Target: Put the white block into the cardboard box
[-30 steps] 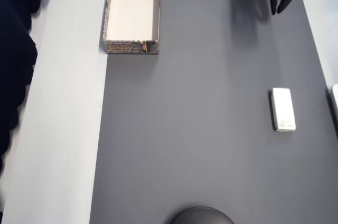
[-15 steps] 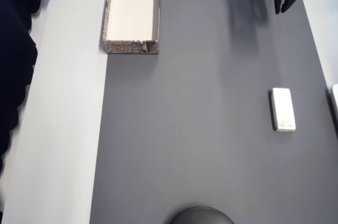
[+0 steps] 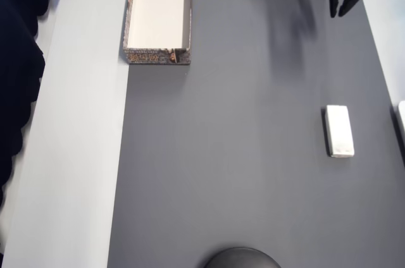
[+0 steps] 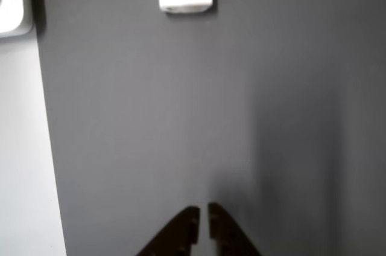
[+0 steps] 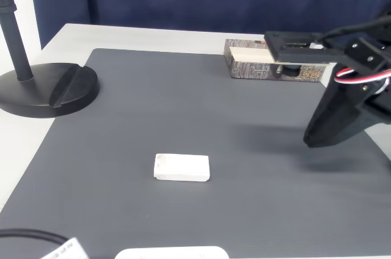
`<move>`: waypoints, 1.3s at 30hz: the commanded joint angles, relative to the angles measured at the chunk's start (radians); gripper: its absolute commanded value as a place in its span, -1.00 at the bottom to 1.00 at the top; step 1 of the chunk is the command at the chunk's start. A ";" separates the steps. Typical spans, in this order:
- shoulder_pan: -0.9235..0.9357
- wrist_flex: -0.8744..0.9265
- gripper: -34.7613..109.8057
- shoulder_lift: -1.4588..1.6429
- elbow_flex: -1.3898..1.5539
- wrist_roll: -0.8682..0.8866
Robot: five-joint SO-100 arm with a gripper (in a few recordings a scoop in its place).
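Gripper: the black gripper (image 3: 343,10) hangs above the top right part of the mat in the overhead view. In the wrist view its two tips (image 4: 202,212) sit almost together, with just a thin gap. It holds nothing.
Arm: black, with thin wires on it, at the right side of the fixed view (image 5: 342,103).
Mat: a dark grey mat (image 3: 253,154) lies on the table. A dim shadow falls on it under the gripper.
White block: the white block (image 3: 339,131) lies flat on the mat, well apart from the gripper. In the fixed view it is near the front (image 5: 181,168).
Cardboard box: the cardboard box (image 3: 158,56) sits at the top left edge of the mat in the overhead view, far from the block. Nothing is inside it.
Table: light grey (image 3: 76,154) around the mat.
Stand: a black round stand (image 5: 46,88) is on the table at the left of the fixed view.
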 commanded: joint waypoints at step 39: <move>0.034 0.077 -0.54 -0.761 -0.819 0.149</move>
